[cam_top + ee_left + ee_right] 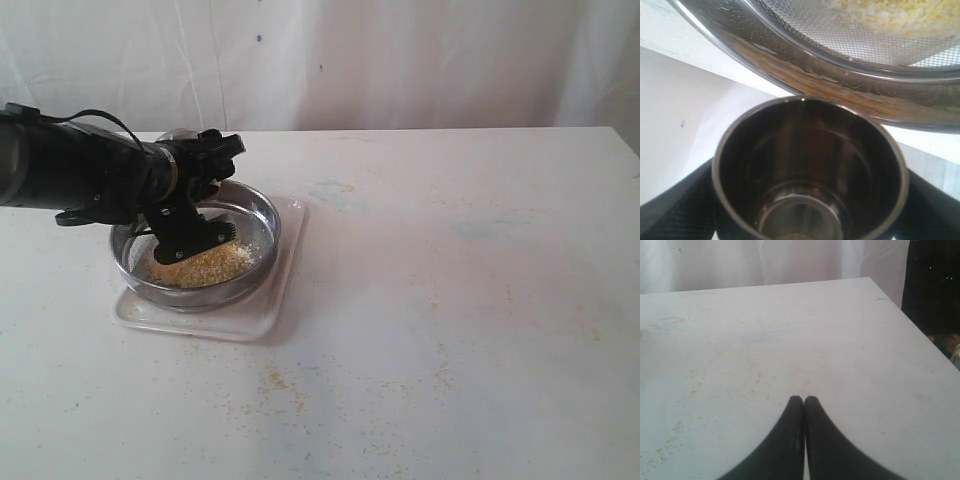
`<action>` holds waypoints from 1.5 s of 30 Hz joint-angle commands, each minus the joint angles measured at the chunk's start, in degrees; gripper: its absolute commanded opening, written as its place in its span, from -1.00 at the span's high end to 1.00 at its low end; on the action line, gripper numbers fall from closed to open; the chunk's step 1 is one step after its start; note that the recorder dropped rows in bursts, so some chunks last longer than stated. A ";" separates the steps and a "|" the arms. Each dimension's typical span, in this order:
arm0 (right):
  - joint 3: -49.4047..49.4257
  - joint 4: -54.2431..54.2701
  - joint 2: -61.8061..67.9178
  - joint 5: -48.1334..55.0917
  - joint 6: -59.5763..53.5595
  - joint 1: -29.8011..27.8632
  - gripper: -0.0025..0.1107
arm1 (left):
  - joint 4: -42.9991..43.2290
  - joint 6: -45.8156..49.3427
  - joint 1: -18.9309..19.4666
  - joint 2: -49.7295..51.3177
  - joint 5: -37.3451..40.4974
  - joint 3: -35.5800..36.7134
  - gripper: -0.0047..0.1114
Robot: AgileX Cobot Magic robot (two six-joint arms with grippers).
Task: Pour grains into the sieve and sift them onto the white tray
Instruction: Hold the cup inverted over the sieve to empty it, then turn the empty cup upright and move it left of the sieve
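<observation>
The sieve [268, 240] sits on the white tray [272, 312] at the left of the bench [450, 300], about midway between near and far. The grains [205, 265] lie in a yellow-beige heap on the mesh, on the near side of the sieve. The left end effector [190, 228] hangs over the sieve's left part, its black fingers [670, 212] clamped on either side of a steel cup [807, 165]. In the left wrist view the cup's mouth faces the camera, and its rim is just beside the sieve's steel wall; whether they touch I cannot tell. Stray specks [270, 380] dot the bench near the tray. The right end effector [804, 407] has its tips pressed together, holding nothing, above bare bench.
</observation>
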 commanded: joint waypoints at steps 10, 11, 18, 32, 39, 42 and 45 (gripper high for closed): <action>0.10 -0.36 -0.30 -0.70 -0.11 -0.31 0.96 | 0.29 -4.03 -1.77 -3.67 1.99 1.55 0.92; 0.10 -0.36 -0.30 -0.70 -0.11 -0.31 0.96 | 0.29 -5.85 -1.77 -3.96 1.73 1.69 0.92; 0.10 -0.36 -0.30 -0.70 -0.11 -0.31 0.96 | 0.29 -17.56 -1.66 -4.60 2.90 1.77 0.92; 0.10 -0.36 -0.30 -0.70 -0.11 -0.31 0.96 | -34.45 -46.94 -0.97 -4.60 -1.62 1.77 0.92; 0.10 -0.36 -0.30 -0.70 -0.11 -0.31 0.96 | -54.03 -46.94 2.98 -6.13 -4.93 1.77 0.92; 0.10 -0.36 -0.30 -0.70 -0.11 -0.31 0.96 | -58.61 -46.94 5.33 -8.51 -5.98 1.96 0.92; 0.10 -0.36 -0.30 -0.70 -0.11 -0.31 0.96 | -60.37 -47.48 7.70 -11.78 -9.32 4.46 0.92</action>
